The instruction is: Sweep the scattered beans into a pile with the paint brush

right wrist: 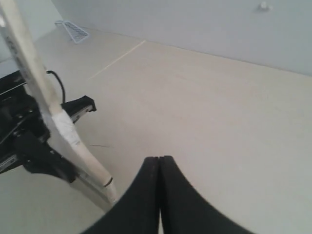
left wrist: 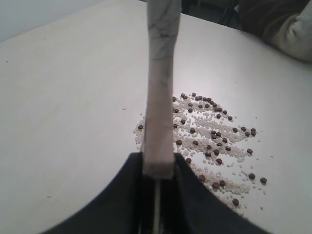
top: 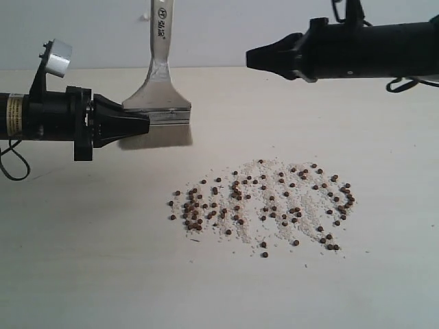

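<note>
The paint brush [top: 160, 62] stands upright at the back left of the table, pale handle up, silver ferrule and off-white bristles down, well above the surface. My left gripper [top: 145, 125] is shut on the brush at the ferrule, seen edge-on between the jaws in the left wrist view [left wrist: 158, 165]. The beans [top: 264, 205] lie scattered in a wide band among white crumbs, in front and to the right of the brush [left wrist: 160, 97], with the beans [left wrist: 209, 136] beside it. My right gripper [top: 251, 59] hangs shut and empty high at the back right [right wrist: 159, 159]. The brush [right wrist: 53, 122] shows there too.
A pale tabletop [top: 82, 274] spreads around the beans. A light wall [top: 226, 27] runs behind it. A black cable [top: 14, 168] loops by the left arm. A white wire rack [right wrist: 73, 30] and a dark cloth shape [left wrist: 273, 22] lie far off.
</note>
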You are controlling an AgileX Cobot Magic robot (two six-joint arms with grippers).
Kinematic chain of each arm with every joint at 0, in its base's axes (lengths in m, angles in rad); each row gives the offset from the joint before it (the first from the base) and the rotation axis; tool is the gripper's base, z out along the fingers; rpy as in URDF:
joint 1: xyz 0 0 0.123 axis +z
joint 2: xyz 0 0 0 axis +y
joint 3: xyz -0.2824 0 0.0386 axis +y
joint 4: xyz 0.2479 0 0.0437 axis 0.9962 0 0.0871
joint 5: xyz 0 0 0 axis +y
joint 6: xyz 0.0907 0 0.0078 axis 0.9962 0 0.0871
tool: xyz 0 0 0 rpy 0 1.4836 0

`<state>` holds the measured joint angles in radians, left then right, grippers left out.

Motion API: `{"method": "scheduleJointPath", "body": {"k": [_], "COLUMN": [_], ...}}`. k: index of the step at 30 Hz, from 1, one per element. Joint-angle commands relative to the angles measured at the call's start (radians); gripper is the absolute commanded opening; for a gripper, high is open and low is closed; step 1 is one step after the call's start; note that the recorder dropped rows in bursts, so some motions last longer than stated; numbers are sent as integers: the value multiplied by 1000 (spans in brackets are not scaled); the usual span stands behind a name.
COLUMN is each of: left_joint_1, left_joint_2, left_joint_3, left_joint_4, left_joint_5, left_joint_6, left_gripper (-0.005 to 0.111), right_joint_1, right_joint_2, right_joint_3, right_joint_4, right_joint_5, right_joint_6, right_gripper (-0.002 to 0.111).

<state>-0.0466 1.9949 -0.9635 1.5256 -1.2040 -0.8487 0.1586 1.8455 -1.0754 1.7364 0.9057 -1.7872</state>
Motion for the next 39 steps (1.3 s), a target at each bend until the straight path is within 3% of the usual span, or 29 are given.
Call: {"method": "scheduleJointPath", "body": {"k": [1,15,39], "left_joint_1": [-4,-4,-4], "left_joint_2": [1,1,1], "left_joint_3": [-1,-1,-1], "left_joint_4": [-35,-37,-49], "left_joint_5": [-17,-17,-17], "left_joint_6": [5,12,12], "left_gripper": [0,0,0], "right_joint_1": [96,248,325], "right_joint_2": [3,3,5], "right_joint_3": [-60,-167,-200], "right_joint_4": [8,8,8], "right_joint_5": [-210,-364,-321], "right_joint_6": [96,262,345], "right_gripper": [0,0,0]}}
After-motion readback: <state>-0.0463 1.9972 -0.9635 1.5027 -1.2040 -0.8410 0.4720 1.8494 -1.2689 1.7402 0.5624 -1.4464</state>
